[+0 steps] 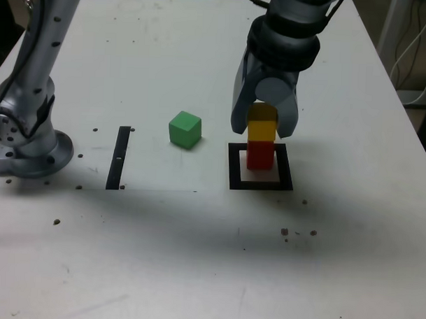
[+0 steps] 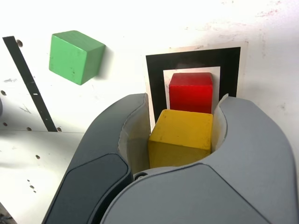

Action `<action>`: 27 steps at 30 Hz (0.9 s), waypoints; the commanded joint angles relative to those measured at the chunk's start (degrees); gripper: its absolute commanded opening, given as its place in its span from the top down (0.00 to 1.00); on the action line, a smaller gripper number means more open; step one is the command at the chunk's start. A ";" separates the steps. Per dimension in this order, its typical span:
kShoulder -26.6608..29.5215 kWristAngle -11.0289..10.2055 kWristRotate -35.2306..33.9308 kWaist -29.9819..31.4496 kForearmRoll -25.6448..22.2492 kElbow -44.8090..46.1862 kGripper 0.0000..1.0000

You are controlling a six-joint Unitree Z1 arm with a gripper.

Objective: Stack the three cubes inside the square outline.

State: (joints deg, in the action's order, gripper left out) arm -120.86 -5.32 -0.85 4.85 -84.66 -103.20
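The red cube (image 1: pixel 260 155) stands upright inside the square outline (image 1: pixel 235 167), its sides roughly parallel to the frame and a white margin showing around it. The yellow cube (image 1: pixel 262 123) is above the square outline, at the red cube, level-looking in the exterior view; whether the two touch, I cannot tell. The gripper (image 2: pixel 174 135) is closed on the yellow cube, a finger against each of two opposite sides. No cube has a longer axis. The green cube (image 1: pixel 185 130) sits apart, to the exterior view's left of the square outline, turned with a corner edge toward that camera. Bare tabletop (image 1: pixel 153 262) lies between them; a straight black strip (image 1: pixel 118 157) runs farther left of the outline. The cubes are solid-coloured with crisp edges, the fingers smooth grey with curved, paler inner faces.
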 commanded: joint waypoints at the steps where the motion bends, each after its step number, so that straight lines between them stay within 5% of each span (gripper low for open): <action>1: -0.45 0.19 0.05 -0.50 0.57 0.43 0.73; 27: -2.86 1.55 0.92 -1.70 3.42 2.74 0.49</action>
State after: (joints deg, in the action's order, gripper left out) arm -123.38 -3.63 -0.05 3.35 -81.26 -100.56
